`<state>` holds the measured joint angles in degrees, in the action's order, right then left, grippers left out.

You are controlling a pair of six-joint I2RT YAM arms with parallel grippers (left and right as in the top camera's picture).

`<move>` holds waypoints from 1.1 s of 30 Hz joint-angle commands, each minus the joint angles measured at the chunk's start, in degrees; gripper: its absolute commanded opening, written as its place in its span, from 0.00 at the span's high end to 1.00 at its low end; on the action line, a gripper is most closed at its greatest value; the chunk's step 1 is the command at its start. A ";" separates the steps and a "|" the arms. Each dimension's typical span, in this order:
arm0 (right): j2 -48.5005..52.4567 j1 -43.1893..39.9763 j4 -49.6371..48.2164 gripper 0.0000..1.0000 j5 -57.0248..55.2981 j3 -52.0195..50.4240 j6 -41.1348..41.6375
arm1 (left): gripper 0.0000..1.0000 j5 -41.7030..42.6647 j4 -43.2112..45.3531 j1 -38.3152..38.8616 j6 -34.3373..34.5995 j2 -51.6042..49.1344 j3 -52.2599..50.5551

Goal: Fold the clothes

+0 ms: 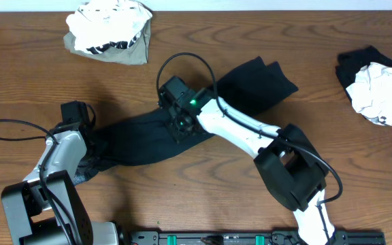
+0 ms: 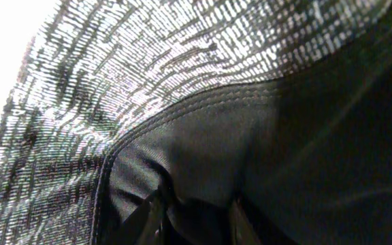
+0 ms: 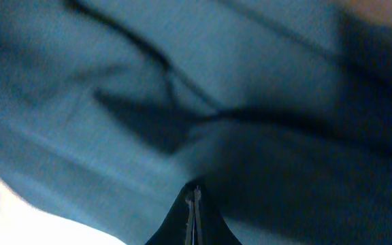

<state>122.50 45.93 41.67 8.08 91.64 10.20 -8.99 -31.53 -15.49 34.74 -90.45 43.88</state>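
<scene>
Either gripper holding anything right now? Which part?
Left gripper pinches the black garment beside its grey band. Right gripper shut over its middle; hold cannot be told.

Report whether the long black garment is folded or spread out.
Spread out, unfolded: the long black garment stretches diagonally across the table in one wrinkled length.

We note the long garment (image 1: 141, 139) lying aslant across mid-table (image 1: 33, 75), near-left to far-right, left gripper (image 2: 196, 218) at its near-left end, right gripper (image 3: 194, 204) on its middle, one heap of clothes (image 1: 111, 30) behind at far left, a second heap (image 1: 380, 88) well apart at the right edge.
</scene>
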 commanded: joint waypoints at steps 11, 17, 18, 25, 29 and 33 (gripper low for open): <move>-3.41 5.68 -1.90 0.93 1.51 2.08 3.48 | 0.67 -0.66 -0.17 -0.46 0.94 -0.85 -0.35; 0.35 4.85 -2.36 0.95 0.31 2.05 4.24 | 0.67 -0.66 -1.20 -0.46 0.94 -0.85 -0.35; 0.44 4.57 -2.08 0.95 0.31 2.05 4.66 | 0.67 -0.66 -1.33 -0.46 0.94 -0.85 -0.35; 1.44 1.64 -2.08 0.91 0.33 1.97 6.71 | 0.68 -0.66 -1.33 -0.46 0.94 -0.85 -0.35; 4.42 0.04 -2.01 0.93 0.83 1.97 7.50 | 0.67 -0.68 -1.33 -0.46 0.92 -0.85 -0.35; 5.40 -1.84 -2.03 0.92 0.70 1.97 7.85 | 0.67 -0.68 -1.33 -0.46 0.92 -0.85 -0.35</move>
<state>126.54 45.67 39.59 8.58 92.82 16.69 -8.99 -32.40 -15.51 34.76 -90.45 43.88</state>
